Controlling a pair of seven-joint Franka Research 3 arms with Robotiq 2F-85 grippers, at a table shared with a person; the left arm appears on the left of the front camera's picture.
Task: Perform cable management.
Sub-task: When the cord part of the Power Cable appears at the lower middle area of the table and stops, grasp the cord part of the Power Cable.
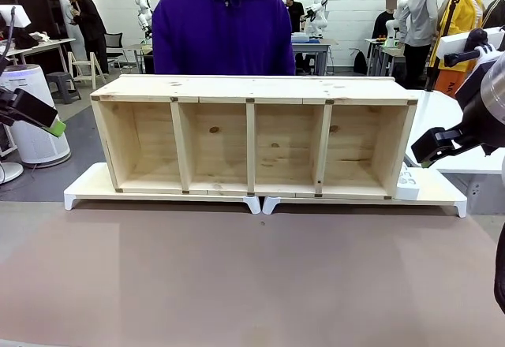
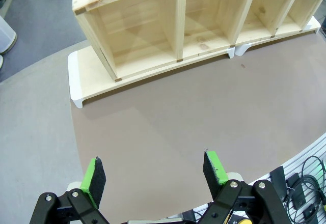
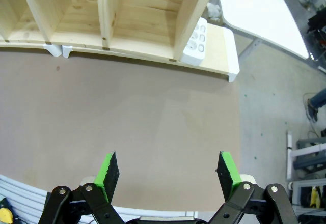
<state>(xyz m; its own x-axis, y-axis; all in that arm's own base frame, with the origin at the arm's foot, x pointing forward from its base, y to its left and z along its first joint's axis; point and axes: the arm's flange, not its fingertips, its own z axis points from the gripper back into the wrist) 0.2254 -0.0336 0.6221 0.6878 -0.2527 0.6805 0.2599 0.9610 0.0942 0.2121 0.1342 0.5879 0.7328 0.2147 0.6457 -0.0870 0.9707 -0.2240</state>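
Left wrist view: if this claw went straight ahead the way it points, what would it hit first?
Probably the bare brown tabletop: the open left gripper aims down at it, short of the wooden shelf. Nothing lies between them, though depth is hard to judge.

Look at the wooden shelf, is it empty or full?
Empty: all four compartments of the wooden shelf show only bare wood inside in the front view.

The four-bay wooden shelf (image 1: 252,138) stood on white risers (image 1: 87,185); a person in purple (image 1: 223,27) stood behind it, a white power strip (image 1: 407,184) just beside its right end.
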